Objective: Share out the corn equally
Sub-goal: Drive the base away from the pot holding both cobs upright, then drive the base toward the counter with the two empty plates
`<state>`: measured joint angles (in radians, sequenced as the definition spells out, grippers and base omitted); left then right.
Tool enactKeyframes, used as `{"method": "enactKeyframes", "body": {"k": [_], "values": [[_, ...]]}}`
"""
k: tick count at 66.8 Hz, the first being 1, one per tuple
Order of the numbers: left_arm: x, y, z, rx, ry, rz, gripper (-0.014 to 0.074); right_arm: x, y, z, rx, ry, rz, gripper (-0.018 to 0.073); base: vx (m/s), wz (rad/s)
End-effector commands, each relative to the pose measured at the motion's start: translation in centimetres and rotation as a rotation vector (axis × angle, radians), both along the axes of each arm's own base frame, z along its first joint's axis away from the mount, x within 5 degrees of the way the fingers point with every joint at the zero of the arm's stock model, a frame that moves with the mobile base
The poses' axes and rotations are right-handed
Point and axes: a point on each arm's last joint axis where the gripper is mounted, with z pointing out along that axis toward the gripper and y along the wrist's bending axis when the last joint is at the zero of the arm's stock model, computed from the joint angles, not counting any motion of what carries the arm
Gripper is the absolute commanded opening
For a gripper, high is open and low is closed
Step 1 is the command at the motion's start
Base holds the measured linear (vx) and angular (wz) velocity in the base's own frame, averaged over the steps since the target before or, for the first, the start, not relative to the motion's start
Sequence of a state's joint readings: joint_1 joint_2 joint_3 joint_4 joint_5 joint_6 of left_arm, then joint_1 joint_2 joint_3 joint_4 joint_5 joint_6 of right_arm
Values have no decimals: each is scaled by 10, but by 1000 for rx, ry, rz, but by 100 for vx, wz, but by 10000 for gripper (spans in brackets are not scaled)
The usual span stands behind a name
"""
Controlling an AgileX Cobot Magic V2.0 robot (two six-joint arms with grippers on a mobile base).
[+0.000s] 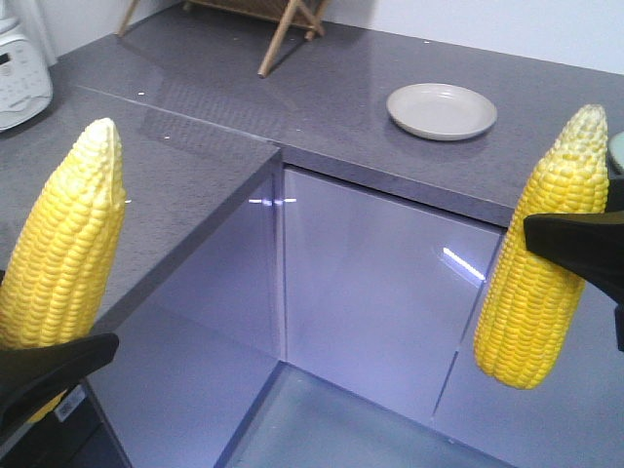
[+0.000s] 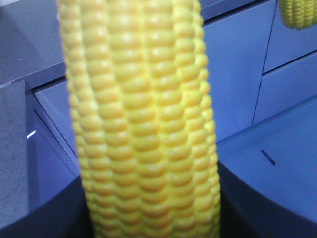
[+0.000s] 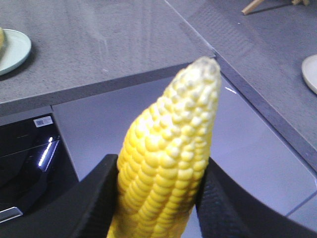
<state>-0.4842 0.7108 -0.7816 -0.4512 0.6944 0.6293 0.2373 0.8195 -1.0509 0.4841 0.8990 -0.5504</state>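
- left cob [image 1: 63, 234] clamped near its base in left fingers [image 1: 49, 369], upright, pale tip up, in the air.
- right cob [image 1: 541, 253] gripped mid-length between right fingers [image 3: 96, 198], tip up, slightly tilted, off the bench [image 1: 341, 97].

Bumpy corn [image 1: 63, 244], glossy cabinet fronts [image 1: 380, 292]

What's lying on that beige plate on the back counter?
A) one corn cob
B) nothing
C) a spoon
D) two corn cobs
B: the plate is bare; the left cob is in the left gripper and the right cob is in the right gripper.
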Motion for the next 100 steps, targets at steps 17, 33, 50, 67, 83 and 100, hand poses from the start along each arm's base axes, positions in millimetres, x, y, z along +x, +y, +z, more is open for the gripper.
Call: {"method": "enactKeyframes", "body": {"k": [17,33,50,67,83,100], "values": [[2,0,13,-72,-55,24,272,0,0,14,49,-79,-20,112,-1,-29],[2,0,13,-72,-55,24,272,0,0,14,49,-79,-20,112,0,-24],[2,0,13,-72,-55,24,272,0,0,14,49,-79,-20,112,0,-19],[2,0,13,-72,-55,24,272,0,0,14,49,-79,-20,112,1,-16],[2,0,13,-72,-55,24,272,0,0,14,49,-79,-20,112,1,-14],[2,0,13,-72,-55,24,272,0,0,14,49,-79,-20,112,1,-15]]}}
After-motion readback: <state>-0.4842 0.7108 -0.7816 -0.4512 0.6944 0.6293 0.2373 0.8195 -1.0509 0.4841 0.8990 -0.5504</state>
